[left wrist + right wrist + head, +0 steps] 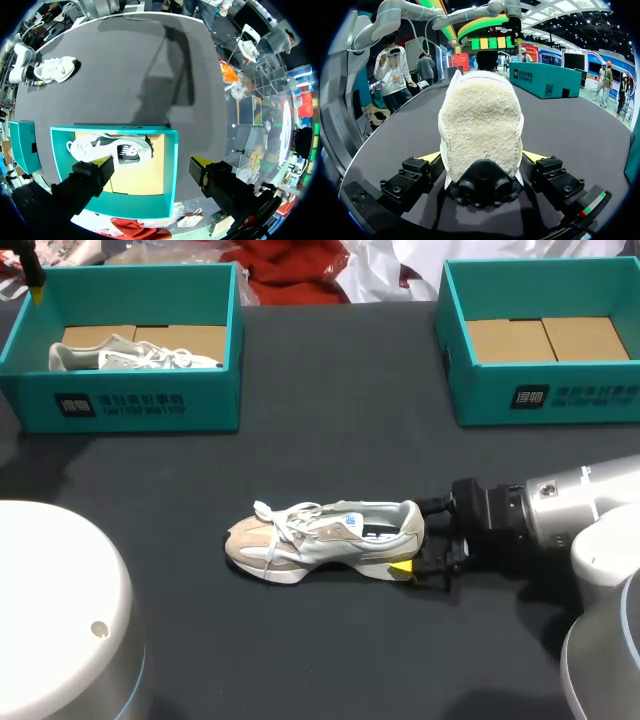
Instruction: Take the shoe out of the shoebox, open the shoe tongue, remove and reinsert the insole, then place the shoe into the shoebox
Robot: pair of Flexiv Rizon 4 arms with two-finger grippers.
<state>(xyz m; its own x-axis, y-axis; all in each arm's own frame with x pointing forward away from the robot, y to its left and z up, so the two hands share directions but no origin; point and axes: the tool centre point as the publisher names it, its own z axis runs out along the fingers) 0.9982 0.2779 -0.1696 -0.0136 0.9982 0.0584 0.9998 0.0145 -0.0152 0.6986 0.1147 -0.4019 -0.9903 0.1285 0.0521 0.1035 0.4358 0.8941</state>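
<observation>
While the shoe (325, 538) stands upright on its sole in the middle of the table (330, 440), toe pointing away from the right arm, the right gripper (413, 540) sits low at its heel (480, 125). In the right wrist view the two yellow tips lie at the heel's sides, one on each, but the fingers are open and not clamped on it.

The left gripper (150, 169) hangs well away, above the left box (140, 405). Its fingers are wide apart and hold nothing. A second shoe (130, 355) lies inside that box. The right box (550, 400) shows only its cardboard floor.

I judge the first step done: the shoe is out and set down. The tongue (318, 512) looks closed under the laces (275, 525), so opening it seems to be the step in hand. I cannot make out the insole well enough to say how it sits.

The next move calls for the right gripper to close on the heel and pin it to the table while the left arm comes across from its box. It would need to come down over the laces and take the tongue's top edge. Then it should pull the tongue up and toward the toe, wide enough to free the shoe's mouth. A loose hold at the heel would let the whole shoe slide or tip with that pull.
</observation>
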